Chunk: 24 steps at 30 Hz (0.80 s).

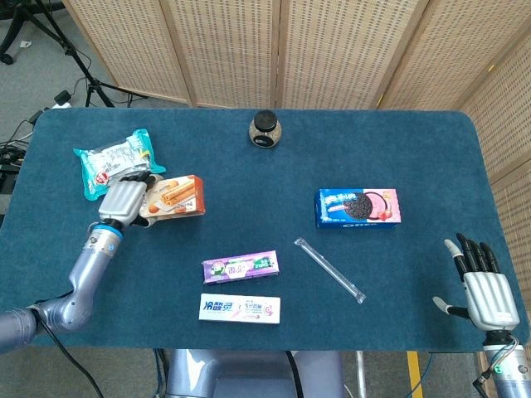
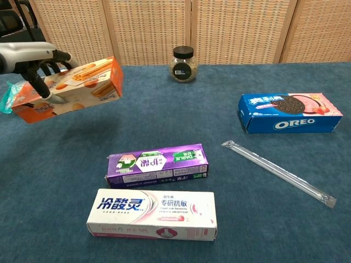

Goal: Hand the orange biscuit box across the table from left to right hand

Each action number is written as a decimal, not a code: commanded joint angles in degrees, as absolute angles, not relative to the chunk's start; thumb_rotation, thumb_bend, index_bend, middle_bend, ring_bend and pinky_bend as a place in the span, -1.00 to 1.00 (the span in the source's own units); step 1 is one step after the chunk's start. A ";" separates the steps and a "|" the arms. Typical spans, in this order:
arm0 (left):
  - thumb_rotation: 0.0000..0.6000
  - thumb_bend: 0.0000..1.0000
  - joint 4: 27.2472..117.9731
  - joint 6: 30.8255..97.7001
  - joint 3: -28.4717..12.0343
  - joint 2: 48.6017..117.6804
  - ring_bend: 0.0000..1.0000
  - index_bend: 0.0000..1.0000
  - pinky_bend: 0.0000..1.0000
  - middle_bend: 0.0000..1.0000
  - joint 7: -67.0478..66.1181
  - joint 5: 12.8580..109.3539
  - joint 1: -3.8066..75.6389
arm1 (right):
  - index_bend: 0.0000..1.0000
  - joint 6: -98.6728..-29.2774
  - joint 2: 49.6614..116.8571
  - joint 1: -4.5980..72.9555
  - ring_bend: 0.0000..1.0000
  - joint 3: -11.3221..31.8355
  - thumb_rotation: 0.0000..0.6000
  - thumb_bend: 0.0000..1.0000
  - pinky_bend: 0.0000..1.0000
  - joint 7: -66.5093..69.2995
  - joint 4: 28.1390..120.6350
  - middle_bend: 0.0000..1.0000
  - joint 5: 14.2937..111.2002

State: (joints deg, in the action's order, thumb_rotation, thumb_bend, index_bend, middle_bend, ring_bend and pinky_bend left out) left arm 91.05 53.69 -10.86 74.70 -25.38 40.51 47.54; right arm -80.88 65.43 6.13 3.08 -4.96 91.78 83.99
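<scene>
My left hand (image 1: 124, 200) grips the orange biscuit box (image 1: 176, 196) by its left end and holds it lifted off the table at the left side. In the chest view the orange biscuit box (image 2: 77, 87) hangs tilted in the air, its right end higher, with the left hand (image 2: 34, 63) wrapped over its left part. My right hand (image 1: 484, 286) stays low at the near right corner, fingers spread and holding nothing. The chest view does not show the right hand.
On the blue table (image 1: 249, 174): a teal snack bag (image 1: 108, 157) behind the left hand, a dark-lidded jar (image 1: 265, 130) at the back, an Oreo box (image 1: 358, 206) to the right, a clear straw (image 1: 329, 269), a purple box (image 1: 241, 267) and a white toothpaste box (image 1: 239, 308) near the front.
</scene>
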 commanded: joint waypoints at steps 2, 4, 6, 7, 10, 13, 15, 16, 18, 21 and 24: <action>1.00 0.04 100.34 58.14 -14.05 73.91 -0.30 0.23 -0.41 -0.44 -33.40 31.94 52.30 | -0.91 -80.67 65.13 6.18 -1.00 2.84 1.00 -0.82 -1.00 -4.28 91.80 -1.00 84.38; 1.00 0.04 102.67 59.18 -15.39 74.48 -0.30 0.24 -0.40 -0.43 -35.07 27.62 53.97 | -0.91 -80.46 65.03 6.25 -1.00 2.78 1.00 -0.82 -1.00 -4.03 91.71 -1.00 84.42; 1.00 0.05 104.29 59.94 -16.75 74.99 -0.30 0.24 -0.39 -0.43 -36.58 23.26 55.81 | -0.91 -80.16 64.93 6.32 -1.00 2.73 1.00 -0.82 -1.00 -3.74 91.64 -1.00 84.32; 1.00 0.05 104.70 60.37 -17.30 75.28 -0.30 0.24 -0.39 -0.43 -37.43 21.54 56.77 | -0.91 -80.01 64.87 6.36 -1.00 2.71 1.00 -0.82 -1.00 -3.58 91.65 -1.00 84.28; 1.00 0.05 104.86 62.44 -18.45 76.87 -0.29 0.24 -0.39 -0.43 -40.42 17.47 59.88 | -0.91 -79.61 64.72 6.50 -1.00 2.67 1.00 -0.82 -1.00 -3.34 91.55 -1.00 84.18; 1.00 0.05 104.35 63.94 -19.41 78.99 -0.30 0.24 -0.39 -0.43 -42.17 14.13 62.33 | -0.91 -79.20 64.59 6.61 -1.00 2.60 1.00 -0.82 -1.00 -2.88 91.52 -1.00 84.10; 1.00 0.04 103.59 64.53 -19.67 80.36 -0.30 0.24 -0.39 -0.43 -43.00 12.61 63.55 | -0.91 -78.93 64.47 6.67 -1.00 2.53 1.00 -0.82 -1.00 -2.54 91.55 -1.00 84.05; 1.00 0.04 103.08 64.69 -19.80 81.10 -0.30 0.24 -0.39 -0.43 -43.29 11.92 64.10 | -0.91 -78.76 64.41 6.72 -1.00 2.49 1.00 -0.82 -1.00 -2.32 91.59 -1.00 84.03; 1.00 0.04 101.34 64.85 -19.99 83.03 -0.30 0.24 -0.39 -0.43 -43.82 10.72 65.35 | -0.91 -78.42 64.21 6.83 -1.00 2.39 1.00 -0.82 -1.00 -1.86 91.72 -1.00 84.08; 1.00 0.04 98.73 64.49 -20.03 85.70 -0.30 0.24 -0.39 -0.43 -44.17 9.47 66.70 | -0.91 -78.07 63.96 6.95 -1.00 2.39 1.00 -0.81 -1.00 -0.94 91.58 -1.00 84.01; 1.00 0.04 95.98 64.16 -19.91 88.27 -0.30 0.24 -0.39 -0.43 -44.65 8.88 67.96 | -0.91 -77.61 63.74 7.08 -1.00 2.49 1.00 -0.81 -1.00 0.26 91.26 -1.00 83.69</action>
State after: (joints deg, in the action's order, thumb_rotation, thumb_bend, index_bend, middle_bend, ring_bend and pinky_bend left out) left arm 97.68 64.36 -19.88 86.63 -44.18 9.55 66.89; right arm -77.84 63.87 7.00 2.44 -0.15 91.43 83.84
